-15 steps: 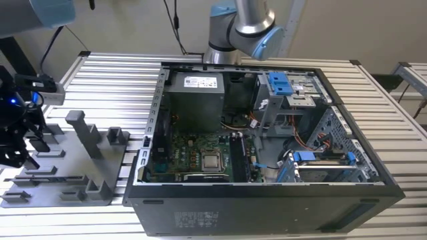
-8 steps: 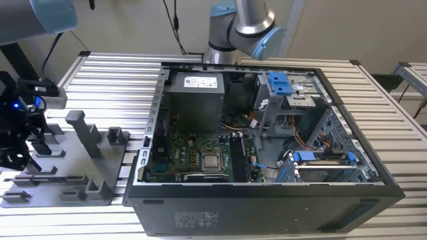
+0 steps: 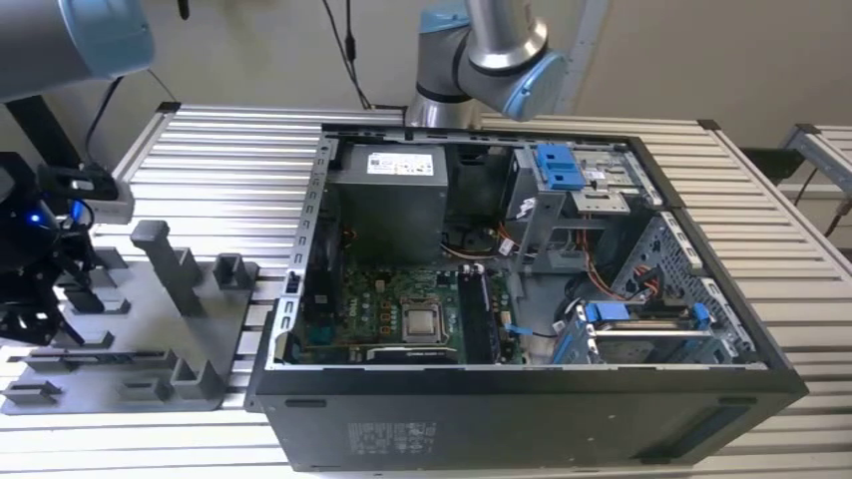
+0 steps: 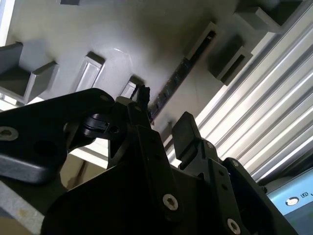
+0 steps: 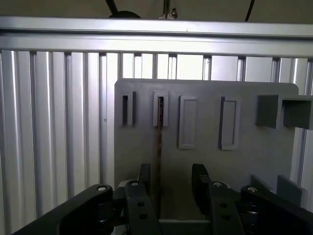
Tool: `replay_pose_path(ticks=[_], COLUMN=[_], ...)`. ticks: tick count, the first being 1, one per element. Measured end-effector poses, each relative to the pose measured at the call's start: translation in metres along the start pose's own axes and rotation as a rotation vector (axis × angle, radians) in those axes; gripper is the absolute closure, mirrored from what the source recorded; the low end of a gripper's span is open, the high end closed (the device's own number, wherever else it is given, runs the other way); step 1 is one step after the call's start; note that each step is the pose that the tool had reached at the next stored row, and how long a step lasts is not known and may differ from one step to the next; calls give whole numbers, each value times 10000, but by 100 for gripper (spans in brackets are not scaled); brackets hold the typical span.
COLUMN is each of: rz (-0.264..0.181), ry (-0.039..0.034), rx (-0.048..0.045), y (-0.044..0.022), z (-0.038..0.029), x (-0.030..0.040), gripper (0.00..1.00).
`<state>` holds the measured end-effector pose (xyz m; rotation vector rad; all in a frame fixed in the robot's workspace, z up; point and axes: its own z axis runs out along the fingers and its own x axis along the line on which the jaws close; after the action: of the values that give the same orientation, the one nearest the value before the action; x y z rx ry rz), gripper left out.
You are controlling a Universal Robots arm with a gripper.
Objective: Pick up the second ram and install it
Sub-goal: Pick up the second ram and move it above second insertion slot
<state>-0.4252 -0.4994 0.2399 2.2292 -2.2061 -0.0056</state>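
Slatted desk (image 3: 226, 180) holds the grey fixture (image 3: 147, 334) at nine o'clock from the computer case (image 3: 533, 409) in the exterior view, where the second ram (image 5: 159, 147) stands slotted, off-centre between the jaws of the released pincer (image 5: 172, 174), so centring before clenching seems wise.

No text legible.
- White label (image 3: 406, 160) on power supply (image 3: 386, 215) inside computer case (image 3: 533, 419), exterior view: print too small to read.
- Pale printed block (image 3: 393, 436) on case's near outer panel: several lines, unreadable.
- Bluish plate (image 4: 296, 199) at frame corner in second wrist view: small marks, too indistinct to read.
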Motion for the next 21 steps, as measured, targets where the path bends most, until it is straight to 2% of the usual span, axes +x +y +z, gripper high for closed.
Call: replay_pose_path(ticks=[21], rz=[-131], ry=[24], rx=[0], y=[36], z=[245], x=[32], gripper=[52])
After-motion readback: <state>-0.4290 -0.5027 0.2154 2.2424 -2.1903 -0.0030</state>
